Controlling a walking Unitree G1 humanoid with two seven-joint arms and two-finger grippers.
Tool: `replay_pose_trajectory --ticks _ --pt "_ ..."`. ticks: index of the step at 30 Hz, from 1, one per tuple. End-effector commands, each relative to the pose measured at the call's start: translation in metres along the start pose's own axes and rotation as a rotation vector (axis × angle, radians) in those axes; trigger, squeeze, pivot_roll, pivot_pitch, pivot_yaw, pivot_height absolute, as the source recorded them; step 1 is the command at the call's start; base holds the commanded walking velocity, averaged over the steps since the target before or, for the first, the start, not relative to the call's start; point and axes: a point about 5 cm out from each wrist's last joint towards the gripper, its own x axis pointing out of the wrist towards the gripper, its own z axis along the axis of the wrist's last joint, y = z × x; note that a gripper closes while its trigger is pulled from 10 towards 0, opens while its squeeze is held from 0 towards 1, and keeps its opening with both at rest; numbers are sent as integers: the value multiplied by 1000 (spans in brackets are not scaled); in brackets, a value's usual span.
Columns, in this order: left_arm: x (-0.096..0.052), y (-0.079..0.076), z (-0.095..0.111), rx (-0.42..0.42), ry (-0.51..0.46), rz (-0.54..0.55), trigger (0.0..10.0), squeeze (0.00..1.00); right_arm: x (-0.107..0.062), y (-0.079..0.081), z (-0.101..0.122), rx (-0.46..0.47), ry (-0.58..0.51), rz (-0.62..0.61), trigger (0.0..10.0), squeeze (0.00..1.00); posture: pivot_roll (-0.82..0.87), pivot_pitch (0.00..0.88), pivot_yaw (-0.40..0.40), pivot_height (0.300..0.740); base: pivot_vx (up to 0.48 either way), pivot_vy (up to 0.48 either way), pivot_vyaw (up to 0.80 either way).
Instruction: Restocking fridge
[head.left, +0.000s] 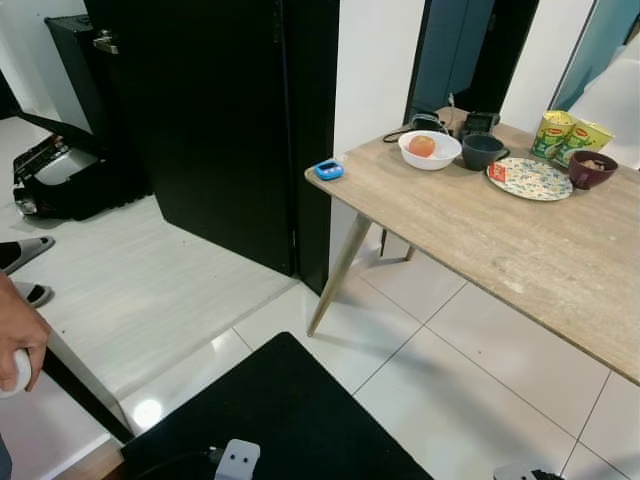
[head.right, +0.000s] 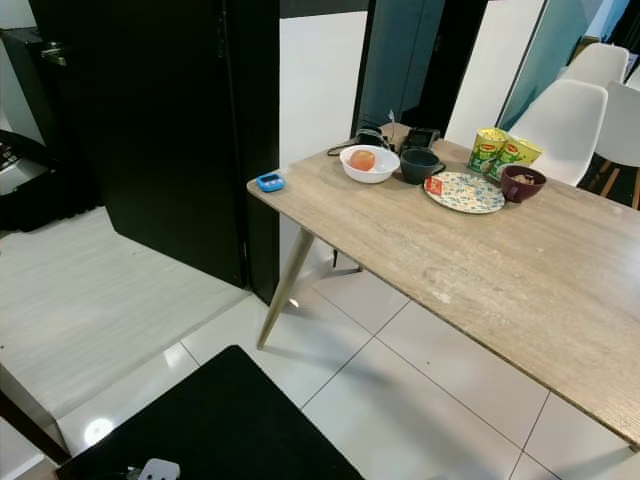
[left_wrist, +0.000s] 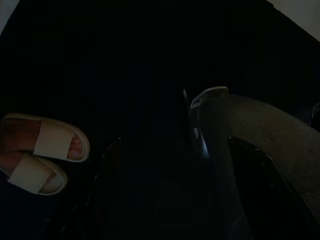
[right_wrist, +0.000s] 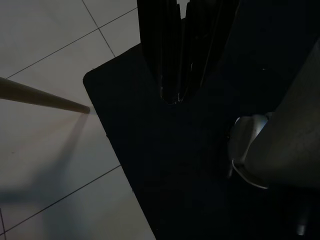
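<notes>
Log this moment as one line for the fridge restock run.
phase: approach | right gripper: shut, idle over black mat | table: white bowl holding fruit, dark mug, patterned plate | nothing held

A pale wooden table (head.left: 520, 250) on slanted tapered legs stands on a floor of large glossy white tiles (head.left: 470, 390), its far end against a white wall (head.left: 375, 60). A black mat (head.left: 280, 420) lies on the tiles in the foreground, and a tall black cabinet (head.left: 215, 110) stands well left of the table's near corner, with lighter plank-patterned flooring (head.left: 130, 290) before it. White chairs (head.right: 575, 110) stand beyond the table's far right edge, beside teal panels (head.right: 400, 55).
</notes>
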Motion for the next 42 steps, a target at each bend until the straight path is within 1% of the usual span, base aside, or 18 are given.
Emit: replay_pose_trajectory --ticks 1,9,13,19,21,27,37,39,40,42 --pt "-1 -15 -19 12 75 -47 10000 0 0 1 -2 -9 5 0 10000 0 44 0 -43 740 0 0 0" --pt "-1 -14 -18 19 78 -45 10000 0 2 12 -3 -24 11 28 10000 0 46 0 -32 740 0 0 0" --pt "-1 -13 -18 20 78 -45 10000 0 2 13 -2 -23 12 36 10000 0 48 0 -31 740 0 0 0" --pt "-1 -12 -16 25 77 -42 10000 0 2 14 2 -11 17 49 10000 0 51 0 -27 740 0 0 800" --pt "0 -12 -16 28 77 -43 10000 0 3 15 8 -1 11 50 10000 0 50 0 -23 740 0 0 800" --pt "-1 -11 -15 29 77 -42 10000 0 3 15 11 4 8 50 10000 0 50 0 -19 740 0 0 800" --pt "-1 -8 -15 30 76 -35 10000 0 4 17 8 4 16 37 10000 0 43 0 -11 740 0 0 800" --pt "-1 -8 -15 29 77 -32 10000 0 4 16 8 -6 15 24 10000 0 41 0 -10 740 0 0 234" --pt "-1 -7 -16 29 79 -29 10000 0 4 16 8 10 14 12 10000 0 36 0 -7 740 0 0 0" --pt "-1 -7 -16 29 79 -29 10000 0 4 17 8 15 14 12 10000 0 36 0 -7 740 0 0 0"
